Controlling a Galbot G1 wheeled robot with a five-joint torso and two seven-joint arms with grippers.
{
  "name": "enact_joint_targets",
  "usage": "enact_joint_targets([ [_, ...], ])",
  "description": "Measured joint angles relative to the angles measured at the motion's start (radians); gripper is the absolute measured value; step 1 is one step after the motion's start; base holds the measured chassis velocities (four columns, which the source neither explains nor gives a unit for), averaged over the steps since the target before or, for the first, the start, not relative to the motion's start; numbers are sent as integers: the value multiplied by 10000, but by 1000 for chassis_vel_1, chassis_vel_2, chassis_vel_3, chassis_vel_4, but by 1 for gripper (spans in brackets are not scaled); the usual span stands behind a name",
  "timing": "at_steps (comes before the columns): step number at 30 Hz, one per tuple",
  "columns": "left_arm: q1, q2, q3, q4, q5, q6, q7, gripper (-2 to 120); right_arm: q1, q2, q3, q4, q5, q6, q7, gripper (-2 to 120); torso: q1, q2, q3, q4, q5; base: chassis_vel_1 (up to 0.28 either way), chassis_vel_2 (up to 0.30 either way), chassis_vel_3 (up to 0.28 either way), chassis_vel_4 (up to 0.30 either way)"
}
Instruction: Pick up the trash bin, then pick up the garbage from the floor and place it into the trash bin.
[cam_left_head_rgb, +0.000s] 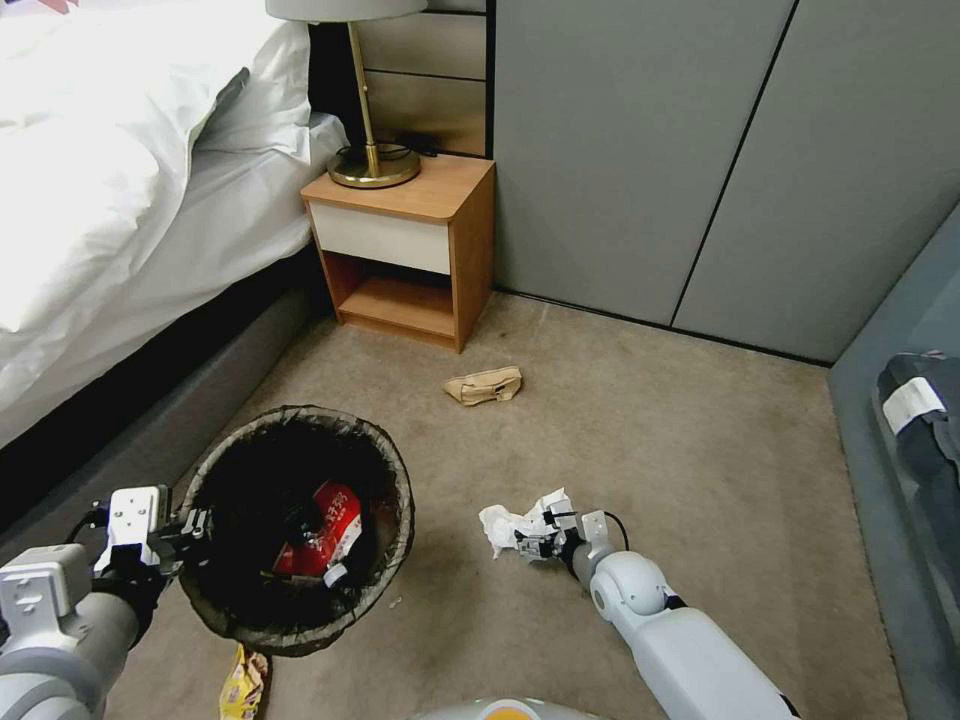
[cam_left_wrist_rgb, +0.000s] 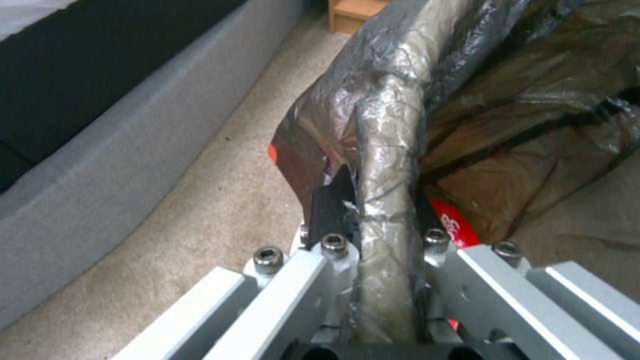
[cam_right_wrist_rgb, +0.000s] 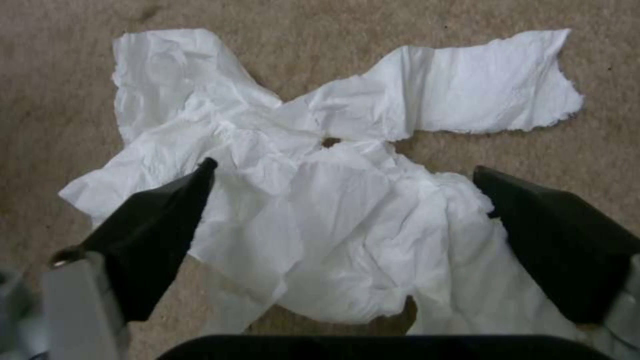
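In the head view, your left hand (cam_left_head_rgb: 185, 528) is gripping the trash bin (cam_left_head_rgb: 297, 528) at the near-left edge of its rim, and the bin is sitting tilted above the carpet (cam_left_head_rgb: 700, 450) beside the bed (cam_left_head_rgb: 120, 180), its dark liner folded over the rim. A red-and-white wrapper (cam_left_head_rgb: 325, 530) is lying inside the bin, and a yellow snack packet (cam_left_head_rgb: 243, 683) is lying on the carpet just below it, at the lower edge of the view. Your right hand (cam_left_head_rgb: 530, 535) is reaching low to the carpet and touching the white tissue wad (cam_left_head_rgb: 515, 520), which is lying to the right of the bin and apart from it. A tan paper bag (cam_left_head_rgb: 485, 384) is lying farther off on the carpet, near the foot of the wooden nightstand (cam_left_head_rgb: 405, 250), which is carrying a brass-stemmed lamp (cam_left_head_rgb: 365, 120). In the left wrist view, your left hand (cam_left_wrist_rgb: 380, 235) is pinching the liner-covered rim of the trash bin (cam_left_wrist_rgb: 393, 125), with one finger on each side of the rim, and a patch of the red wrapper (cam_left_wrist_rgb: 453, 225) is showing through the liner beside the fingers (cam_left_wrist_rgb: 333, 200). In the right wrist view, your right hand (cam_right_wrist_rgb: 347, 200) is standing spread, its two black fingers (cam_right_wrist_rgb: 153, 230) set on either side of the crumpled tissue wad (cam_right_wrist_rgb: 333, 200), which is lying flat on the carpet (cam_right_wrist_rgb: 53, 75) between them; the fingers are just starting to close on it at this moment.
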Motion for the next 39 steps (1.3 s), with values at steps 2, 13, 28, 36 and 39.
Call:
enact_joint_targets([
  [2,2,-1,8,0,4,0,1,1,0,13,-5,-25,-32,22,-6,89,0,0,0,0,0,0,0,0,0],
  [13,30,1,8,0,14,0,4,1,1,72,39,-185,-91,154,-176,51,0,0,0,0,0,0,0,0,0],
  [28,24,21,-10,0,12,0,6,1,-36,158,215,-338,-159,346,-237,0,0,0,0,0,1,0,0,0,0],
  [36,18,51,-35,0,0,0,19,1,-108,-21,580,835,-266,535,-108,0,1,0,0,1,2,0,0,0,0],
  [39,3,79,-35,0,-7,0,25,1,-118,-282,746,1702,-151,545,20,0,0,0,0,0,-1,0,0,0,0],
])
